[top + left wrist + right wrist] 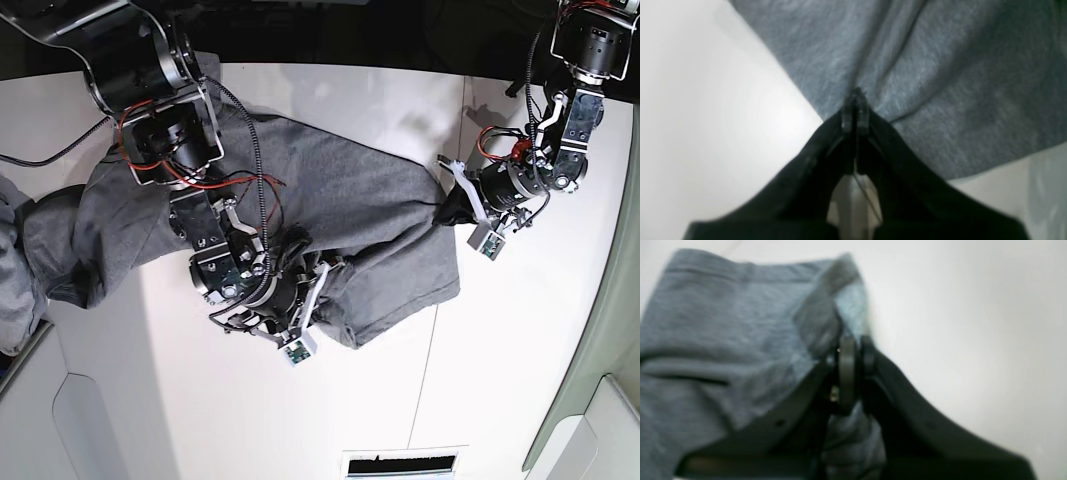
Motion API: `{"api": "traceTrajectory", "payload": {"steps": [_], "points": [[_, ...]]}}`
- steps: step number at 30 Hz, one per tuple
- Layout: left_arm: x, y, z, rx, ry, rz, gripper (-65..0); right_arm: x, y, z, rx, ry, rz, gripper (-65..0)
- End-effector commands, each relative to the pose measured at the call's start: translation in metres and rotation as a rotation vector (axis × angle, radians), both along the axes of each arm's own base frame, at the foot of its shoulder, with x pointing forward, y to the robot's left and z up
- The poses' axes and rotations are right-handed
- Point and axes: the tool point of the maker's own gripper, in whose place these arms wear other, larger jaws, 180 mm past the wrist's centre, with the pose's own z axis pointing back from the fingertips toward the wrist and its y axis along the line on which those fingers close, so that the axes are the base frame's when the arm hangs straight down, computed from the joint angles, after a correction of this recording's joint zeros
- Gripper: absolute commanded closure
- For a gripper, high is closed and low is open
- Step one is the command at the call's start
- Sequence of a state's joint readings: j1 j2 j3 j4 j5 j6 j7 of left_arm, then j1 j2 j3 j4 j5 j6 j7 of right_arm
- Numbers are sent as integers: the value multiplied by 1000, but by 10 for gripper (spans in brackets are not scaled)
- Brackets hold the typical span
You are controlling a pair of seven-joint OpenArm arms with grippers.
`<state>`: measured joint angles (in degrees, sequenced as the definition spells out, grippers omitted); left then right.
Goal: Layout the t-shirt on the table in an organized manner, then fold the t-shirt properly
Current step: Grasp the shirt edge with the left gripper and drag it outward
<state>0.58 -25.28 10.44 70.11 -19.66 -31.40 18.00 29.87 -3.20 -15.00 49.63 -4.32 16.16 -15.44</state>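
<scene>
The heather-grey t-shirt (pixel 340 200) lies crumpled across the middle of the white table (pixel 520 340). My left gripper (pixel 447 207) is shut on the shirt's edge at the right side; in the left wrist view its jaws (pixel 856 100) pinch a pulled-up fold of grey cloth (pixel 940 83). My right gripper (pixel 322 270) is shut on the shirt's lower edge near the front; in the right wrist view the gripper (pixel 853 350) clamps a folded hem, with cloth (pixel 723 323) spreading to the left and hanging between the jaws.
A paler bluish-grey cloth bundle (pixel 12 270) sits at the table's left edge. A thin dark seam (pixel 440 330) runs down the table right of the shirt. A vent slot (pixel 400 465) lies at the front edge. Red and black cables (pixel 215 180) hang over the shirt.
</scene>
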Motion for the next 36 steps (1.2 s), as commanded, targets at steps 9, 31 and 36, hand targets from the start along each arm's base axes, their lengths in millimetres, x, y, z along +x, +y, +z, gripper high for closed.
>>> {"api": "traceTrajectory", "payload": {"steps": [9, 31, 36], "points": [[-17, 18, -11, 71, 49, -9, 0, 27, -23, 27, -13, -91, -30, 0], [-48, 21, -3, 5, 130, -125, 0, 73, -124, 73, -24, -131, -277, -446], [-27, 17, 35, -26, 32, -147, 0, 66, -149, 88, -22, -78, -374, -445]]}}
